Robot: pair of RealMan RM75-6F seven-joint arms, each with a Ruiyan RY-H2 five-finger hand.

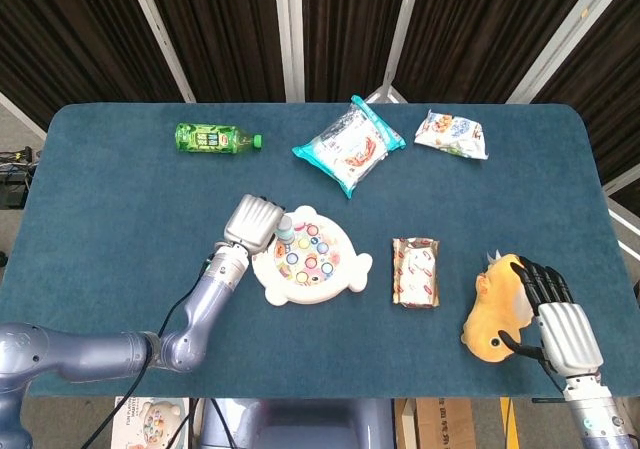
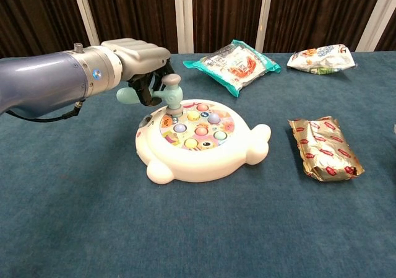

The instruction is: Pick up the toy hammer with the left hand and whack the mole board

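My left hand (image 2: 141, 58) (image 1: 254, 221) grips the toy hammer (image 2: 171, 95) by its pale teal handle. The hammer's grey and teal head (image 1: 285, 231) points down and touches a peg at the back left of the mole board (image 2: 201, 143) (image 1: 308, 257). The board is a white fish-shaped toy with several coloured pegs, lying mid-table. My right hand (image 1: 553, 312) rests at the table's near right edge, fingers against an orange plush toy (image 1: 497, 308); it does not show in the chest view.
A green bottle (image 1: 214, 138) lies at the back left. A teal snack bag (image 1: 350, 145) and a white snack bag (image 1: 452, 133) lie at the back. A gold foil packet (image 1: 415, 270) (image 2: 323, 148) sits right of the board.
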